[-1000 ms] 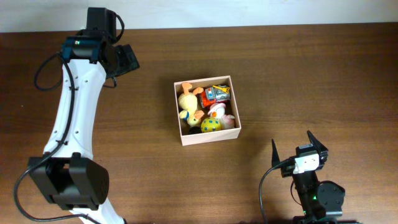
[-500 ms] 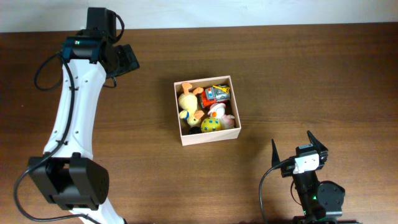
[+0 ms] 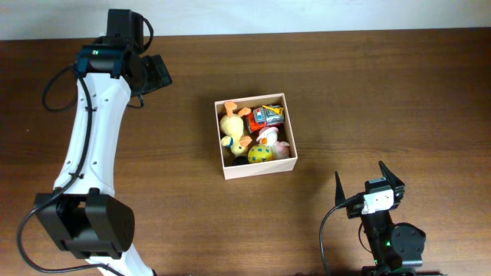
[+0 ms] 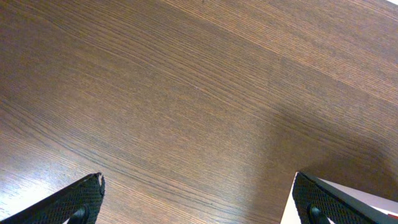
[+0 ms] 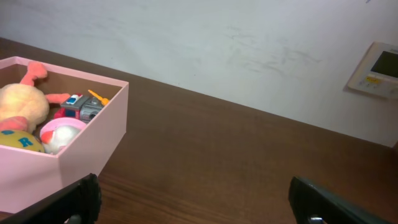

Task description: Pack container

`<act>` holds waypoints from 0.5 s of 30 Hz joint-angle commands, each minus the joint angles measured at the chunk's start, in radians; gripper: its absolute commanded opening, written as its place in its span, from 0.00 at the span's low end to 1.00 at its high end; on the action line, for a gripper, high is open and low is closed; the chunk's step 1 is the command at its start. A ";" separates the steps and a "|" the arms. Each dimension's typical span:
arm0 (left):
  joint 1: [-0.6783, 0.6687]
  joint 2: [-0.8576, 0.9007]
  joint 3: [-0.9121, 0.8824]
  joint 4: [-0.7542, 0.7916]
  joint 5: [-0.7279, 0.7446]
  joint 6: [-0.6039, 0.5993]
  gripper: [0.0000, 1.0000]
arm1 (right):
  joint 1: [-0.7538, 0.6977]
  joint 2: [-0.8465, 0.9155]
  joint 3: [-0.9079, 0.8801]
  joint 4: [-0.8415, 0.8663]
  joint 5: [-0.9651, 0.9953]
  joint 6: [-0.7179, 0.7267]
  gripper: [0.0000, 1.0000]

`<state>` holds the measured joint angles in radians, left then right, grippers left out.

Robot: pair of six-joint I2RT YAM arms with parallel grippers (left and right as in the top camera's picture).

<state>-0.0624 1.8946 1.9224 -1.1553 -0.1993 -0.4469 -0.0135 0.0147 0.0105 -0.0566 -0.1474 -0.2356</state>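
The container (image 3: pixel 259 168) is a square, shallow, cream-walled box in the middle of the brown table. It holds a yellow plush duck (image 3: pixel 231 125), a red toy car (image 3: pixel 268 116), a yellow-blue ball (image 3: pixel 260 153) and a pink-white toy (image 3: pixel 268 136). My left gripper (image 3: pixel 163 73) is open and empty at the far left, well apart from the box; its wrist view (image 4: pixel 199 202) shows bare wood between its fingers. My right gripper (image 3: pixel 362 178) is open and empty near the front right. In the right wrist view the container (image 5: pixel 81 149) lies ahead to the left of the gripper (image 5: pixel 199 199).
The wooden table (image 3: pixel 383 92) stretches around the box. The left arm's white links (image 3: pixel 88 146) run down the left side. In the right wrist view a pale wall (image 5: pixel 217 43) with a small control panel (image 5: pixel 376 68) stands behind the table's far edge.
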 commanded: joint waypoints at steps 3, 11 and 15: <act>-0.002 0.004 0.010 0.002 -0.007 -0.012 0.99 | -0.006 -0.011 -0.005 -0.008 0.005 0.012 0.99; -0.002 0.004 0.010 0.002 -0.007 -0.012 0.99 | -0.006 -0.011 -0.005 -0.008 0.005 0.012 0.99; -0.002 0.004 0.010 -0.002 -0.012 -0.012 0.99 | -0.006 -0.011 -0.005 -0.008 0.005 0.012 0.99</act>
<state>-0.0624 1.8946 1.9224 -1.1553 -0.1993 -0.4469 -0.0135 0.0147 0.0105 -0.0566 -0.1478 -0.2356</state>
